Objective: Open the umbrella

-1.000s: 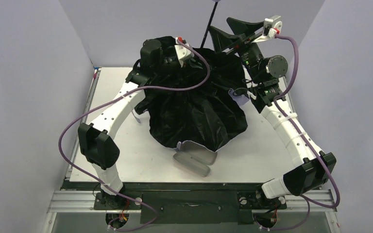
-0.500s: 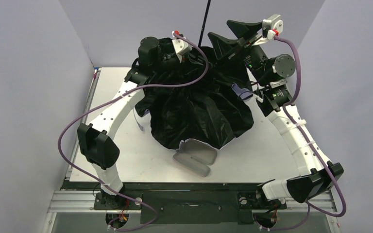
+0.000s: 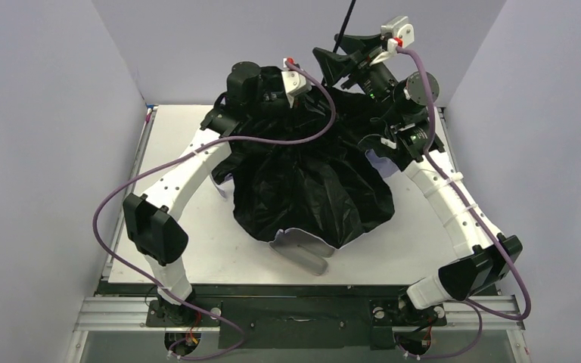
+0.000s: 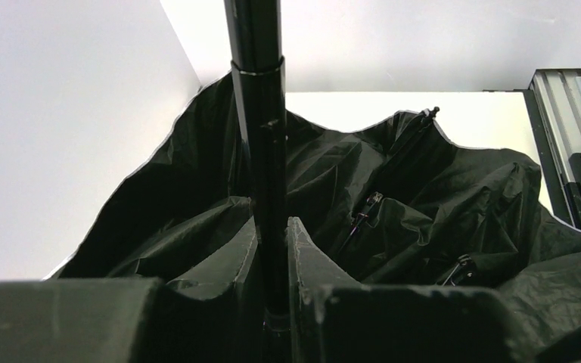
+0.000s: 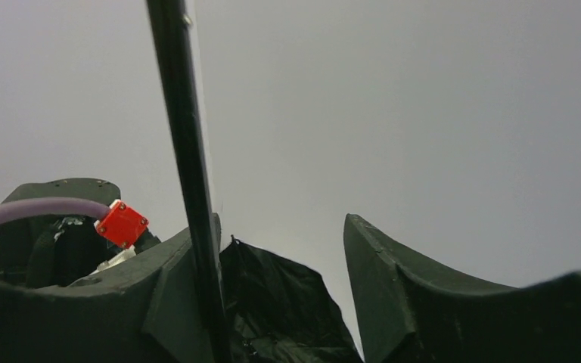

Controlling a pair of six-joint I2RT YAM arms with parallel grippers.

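The umbrella [image 3: 310, 189] sits mid-table as a crumpled heap, black lining outward, with a sliver of lavender at its near hem. Its thin black shaft [image 3: 346, 19] rises out of the top of the overhead view. In the left wrist view my left gripper [image 4: 274, 249] is shut on the shaft [image 4: 261, 151] low down, just above the canopy folds [image 4: 424, 219]. My right gripper [image 3: 338, 51] is higher up. In the right wrist view that gripper [image 5: 280, 227] stands open with the shaft [image 5: 185, 151] lying against its left finger [image 5: 174, 280] and well clear of the other finger [image 5: 378, 280].
A pinkish-grey oval hard case [image 3: 306, 255] lies on the white table [image 3: 174, 151] at the near side, partly under the canopy hem. Grey walls close in at the back and on both sides. The left arm's purple cable [image 3: 197, 151] loops over the table's left part.
My right gripper has moved slightly left to the shaft, and its jaws have narrowed. The shaft's top now leans to the right. My left gripper keeps its hold.
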